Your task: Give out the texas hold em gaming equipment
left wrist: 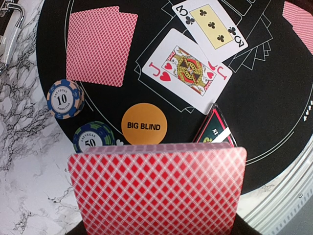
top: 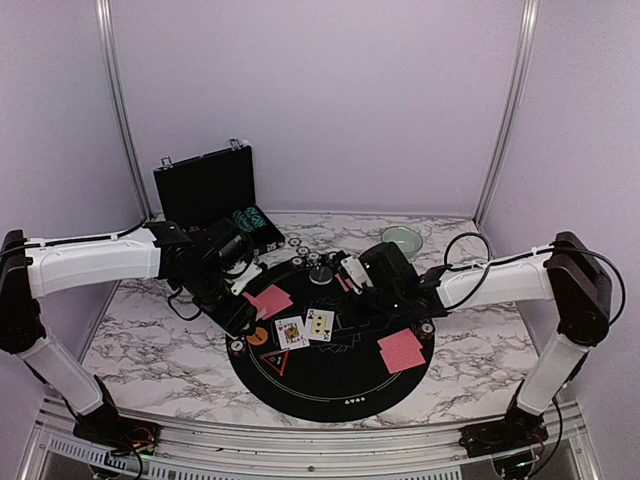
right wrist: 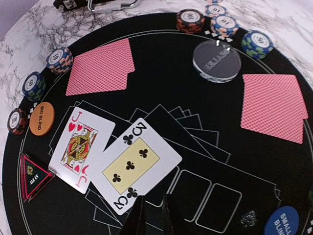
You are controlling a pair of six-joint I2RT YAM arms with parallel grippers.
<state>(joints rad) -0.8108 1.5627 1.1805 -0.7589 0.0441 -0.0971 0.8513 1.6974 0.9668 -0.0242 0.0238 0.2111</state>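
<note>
Left gripper (top: 243,318) holds the deck (left wrist: 157,188) clamped near the BIG BLIND button (left wrist: 144,126). Right gripper (right wrist: 150,215) nearly closed, empty, just off the three of clubs (right wrist: 134,165). Best placed square in the marked slot beside the jack of hearts (right wrist: 79,149), not overlapping.

Orange disc (left wrist: 144,126) "BIG BLIND"; chips (left wrist: 65,99) "10", "50"; triangle (right wrist: 34,176) maybe "ALL IN".

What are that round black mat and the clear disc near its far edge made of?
Round black mat: probably felt or rubbery fabric; matte, with printed white card outlines. Clear disc: likely acrylic; glossy, see-through, with bright edge reflections.
</note>
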